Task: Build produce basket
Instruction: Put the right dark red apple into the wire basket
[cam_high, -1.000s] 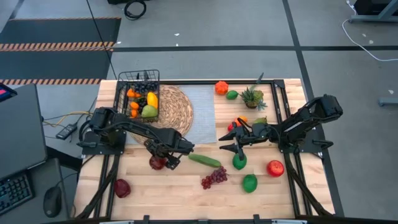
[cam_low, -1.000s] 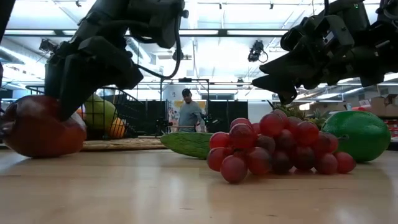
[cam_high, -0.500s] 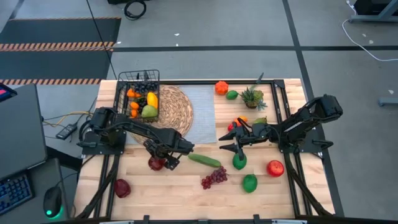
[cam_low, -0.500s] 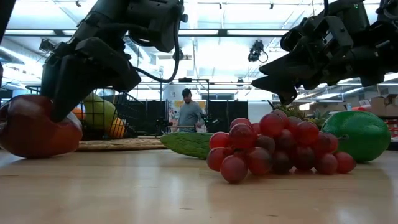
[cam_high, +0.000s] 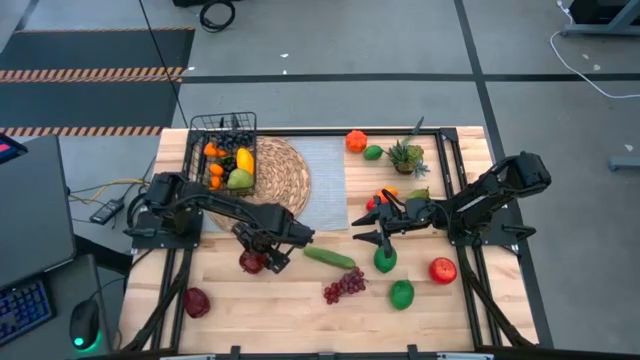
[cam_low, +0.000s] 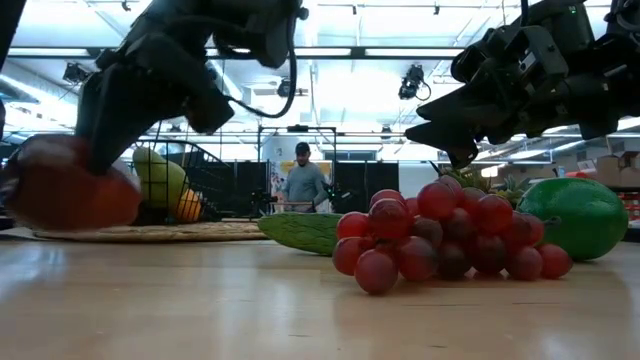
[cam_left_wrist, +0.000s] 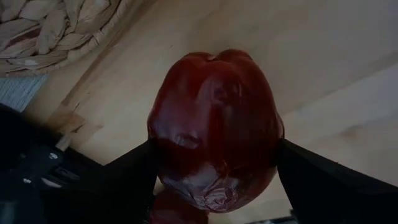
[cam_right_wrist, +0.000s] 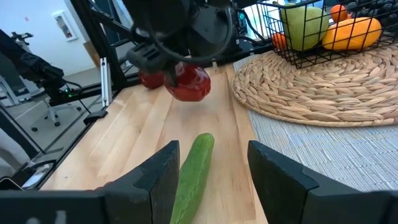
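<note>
My left gripper (cam_high: 262, 254) is shut on a dark red apple (cam_left_wrist: 214, 124) over the table's near left part, just in front of the round woven mat (cam_high: 285, 175). The black wire basket (cam_high: 228, 150) stands on the mat's far left edge with a pear, oranges and a mango in it. My right gripper (cam_high: 360, 229) hovers open and level at mid-table, pointing left just behind the right end of the cucumber (cam_right_wrist: 193, 168), touching nothing. The grapes (cam_high: 343, 286) lie on the wood near the front. My left gripper pinches the apple by its two opposite sides (cam_left_wrist: 163, 155) between its two fingers (cam_left_wrist: 118, 177). The fingers come steeply from above, slanting down. The apple (cam_low: 70, 190) hangs between them, lifted a little clear of the wooden top.
On the wood lie a second dark red apple (cam_high: 196, 301) near left, two green fruits (cam_high: 385, 260) (cam_high: 401, 293) and a red apple (cam_high: 443, 269) near right. An orange (cam_high: 356, 140), a lime (cam_high: 373, 152) and a potted plant (cam_high: 405, 157) stand at the back right. A person (cam_low: 303, 185) stands far behind.
My left gripper has risen a little with the dark red apple. The apple rested on the wood a second ago and now hangs just clear of it.
</note>
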